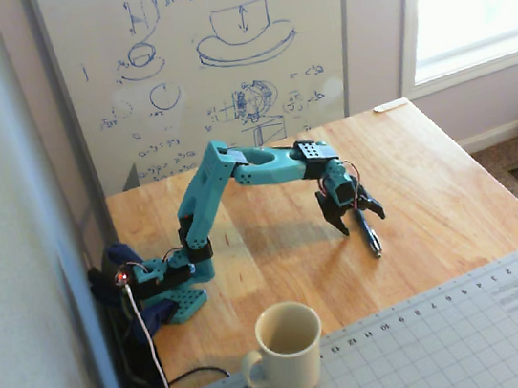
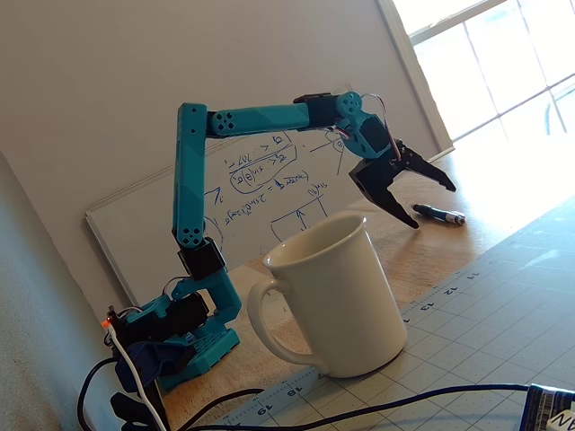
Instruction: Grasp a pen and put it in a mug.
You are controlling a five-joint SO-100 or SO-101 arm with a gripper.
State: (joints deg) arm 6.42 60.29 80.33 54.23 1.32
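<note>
The dark pen point(image 1: 371, 237) lies flat on the wooden table point(image 1: 431, 179), right of centre; in the low fixed view the pen point(image 2: 440, 214) shows beyond the mug. My teal arm reaches out over it. The gripper point(image 1: 361, 221) is open, its two black fingers spread on either side of the pen's far half and nothing held between them. In the low fixed view the gripper point(image 2: 433, 206) hangs just above the pen. The cream mug point(image 1: 286, 349) stands upright at the table's front with its handle to the left, and the mug point(image 2: 332, 296) fills the foreground of the low fixed view.
A grey cutting mat point(image 1: 444, 342) covers the front right of the table. A whiteboard point(image 1: 201, 57) leans against the wall behind the arm. Cables point(image 1: 150, 344) run by the arm's base point(image 1: 171, 288) at the left edge. The table's right side drops to the floor.
</note>
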